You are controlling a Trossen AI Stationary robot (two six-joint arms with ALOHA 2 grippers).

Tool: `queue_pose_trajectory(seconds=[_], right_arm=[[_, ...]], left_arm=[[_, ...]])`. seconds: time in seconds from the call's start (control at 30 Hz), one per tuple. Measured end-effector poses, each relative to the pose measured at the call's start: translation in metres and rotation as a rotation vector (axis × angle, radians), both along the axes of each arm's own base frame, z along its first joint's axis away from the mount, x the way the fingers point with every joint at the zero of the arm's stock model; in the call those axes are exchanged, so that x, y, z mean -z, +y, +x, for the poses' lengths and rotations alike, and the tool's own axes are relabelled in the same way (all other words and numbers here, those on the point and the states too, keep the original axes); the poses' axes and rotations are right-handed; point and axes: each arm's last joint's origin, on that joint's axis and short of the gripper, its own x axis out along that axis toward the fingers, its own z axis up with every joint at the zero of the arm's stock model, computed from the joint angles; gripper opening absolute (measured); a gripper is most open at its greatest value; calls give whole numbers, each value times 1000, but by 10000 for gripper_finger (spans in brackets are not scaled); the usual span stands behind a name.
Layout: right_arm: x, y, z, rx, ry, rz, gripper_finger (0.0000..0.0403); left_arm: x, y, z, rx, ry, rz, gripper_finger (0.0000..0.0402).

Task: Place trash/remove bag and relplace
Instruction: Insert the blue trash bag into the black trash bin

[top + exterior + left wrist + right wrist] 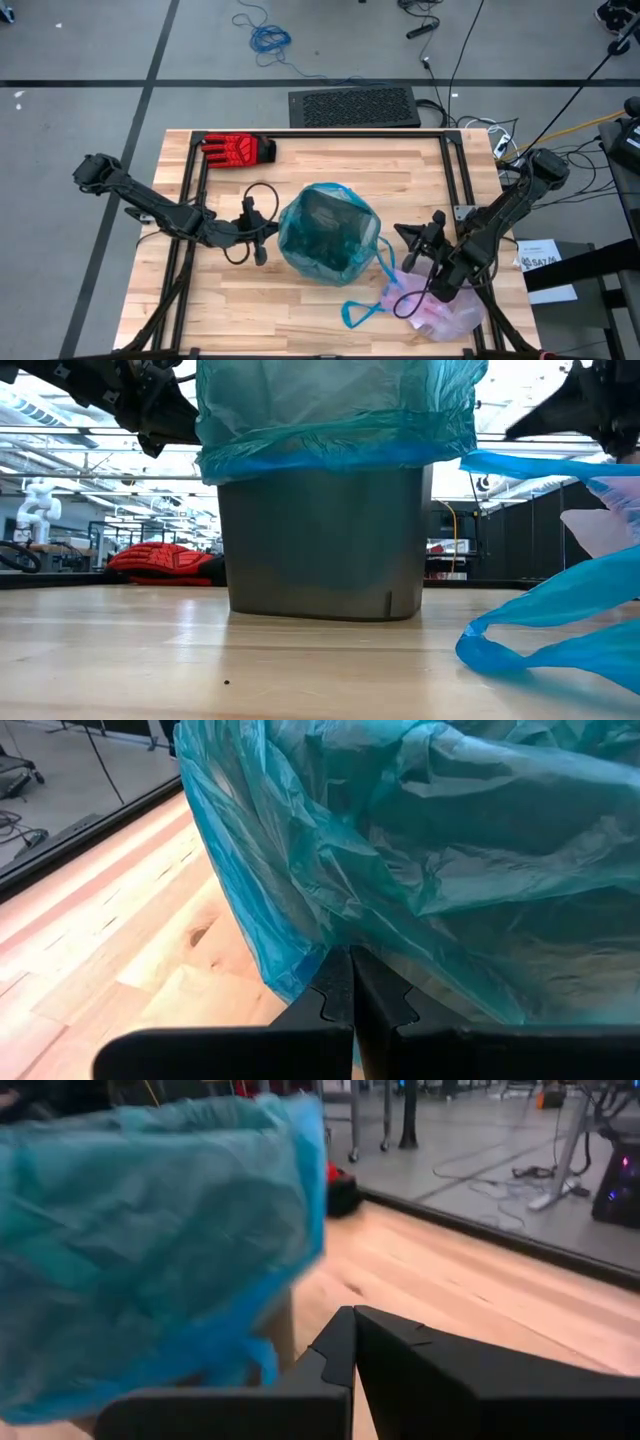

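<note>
Blue drawstring loop [545,630] lies closest to the low camera, curling over the pale wooden counter [200,660]. From above, this loop [362,310] trails from the bin's teal-green bag, next to the thin translucent pink-white plastic bin liner [440,312], which lies crumpled on the counter's near right part, beside the right arm.

Grey plastic waste bin [322,545] stands upright at mid-counter. Teal-green plastic bag [328,232] lines it, the top folded down over the rim. What sits inside the bin is hard to make out through the plastic.

Left gripper [259,232] sits just beside the bin's left side, jaws clenched, fingertips pressed together in the left wrist view [352,982] right against the teal bag's folded edge [420,870]. Whether any film is pinched between them cannot be told; no grasp is evident.

Right gripper [425,240] sits to the right of the bin, near the pink-white liner, jaws clenched with nothing between them in the right wrist view [355,1342], apart from the teal bag.

Red fabric glove [237,148] lies flat at the far left part of the counter, well apart from both arms.

No loose paper wads visible on the counter.
</note>
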Motion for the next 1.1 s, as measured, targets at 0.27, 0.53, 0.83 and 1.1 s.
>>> queue_pose_trajectory(seconds=[0.27, 0.53, 0.83, 1.1], right_arm=[[-14, 12, 16, -47, -33, -48, 0], [-20, 3, 33, -49, 36, -128, 0], [-20, -15, 49, -58, 118, -135, 0], [-22, -24, 63, -133, 148, -104, 0]], left_arm=[[0, 0, 0, 0, 0, 0, 0], [0, 0, 0, 2, 1, 3, 0], [0, 0, 0, 2, 2, 5, 0], [0, 0, 0, 2, 3, 5, 0]])
